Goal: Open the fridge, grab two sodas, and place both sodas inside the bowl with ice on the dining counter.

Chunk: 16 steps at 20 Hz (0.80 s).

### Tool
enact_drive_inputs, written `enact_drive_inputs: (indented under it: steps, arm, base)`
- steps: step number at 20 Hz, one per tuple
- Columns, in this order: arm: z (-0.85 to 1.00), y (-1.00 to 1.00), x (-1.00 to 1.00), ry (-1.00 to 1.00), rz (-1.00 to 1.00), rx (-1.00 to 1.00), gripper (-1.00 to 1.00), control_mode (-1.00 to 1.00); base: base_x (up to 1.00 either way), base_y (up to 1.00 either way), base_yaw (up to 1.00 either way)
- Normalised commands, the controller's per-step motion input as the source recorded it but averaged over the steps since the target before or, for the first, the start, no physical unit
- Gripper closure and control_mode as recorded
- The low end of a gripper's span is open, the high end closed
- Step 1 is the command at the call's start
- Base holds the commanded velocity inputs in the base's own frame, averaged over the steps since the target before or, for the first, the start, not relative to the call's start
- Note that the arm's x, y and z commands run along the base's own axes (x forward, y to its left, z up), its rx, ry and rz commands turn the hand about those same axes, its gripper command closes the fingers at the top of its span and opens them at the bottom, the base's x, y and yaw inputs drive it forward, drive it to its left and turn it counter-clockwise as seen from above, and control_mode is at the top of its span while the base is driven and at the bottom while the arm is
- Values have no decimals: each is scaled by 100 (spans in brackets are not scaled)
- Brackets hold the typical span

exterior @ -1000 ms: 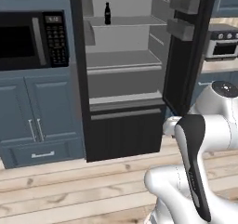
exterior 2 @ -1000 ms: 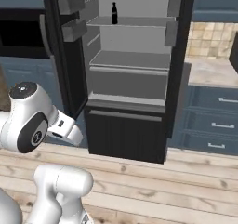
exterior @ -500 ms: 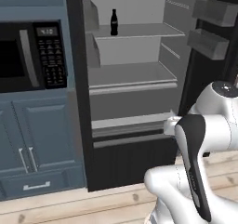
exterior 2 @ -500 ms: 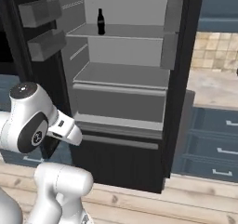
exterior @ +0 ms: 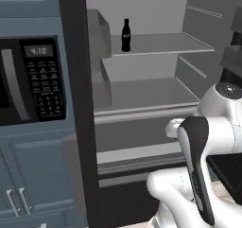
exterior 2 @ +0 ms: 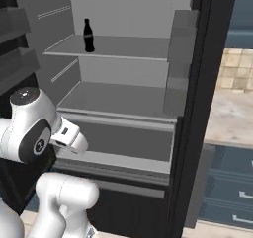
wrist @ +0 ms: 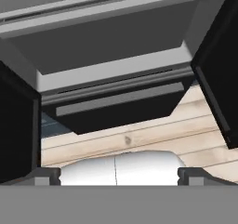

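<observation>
With the tall black fridge open and the gripper spread wide and empty, the arm should rise toward the dark bottle on the upper grey shelf, approaching level.

Left base view: sits close, behind the arm's left, facing into the open fridge.
Right base view: mirrors it from the right.
Shared: grey shelves, dark bottle.
Hand view: looks down at the lower drawer.
</observation>
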Motion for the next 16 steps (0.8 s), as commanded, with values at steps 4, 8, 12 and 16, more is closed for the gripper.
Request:
enact_drive_inputs:
  steps: [4,8,12,16]
  arm:
    - [0,0,0,0,0,0,-100,100]
    - [0,0,0,0,0,0,-100,100]
    - [0,0,0,0,0,0,-100,100]
    - [-2,6,11,0,4,0,-100,-100]
  base:
    - [86,-23,2]
    - [86,-9,0]
    - [62,-1,1]
    - [4,3,1]
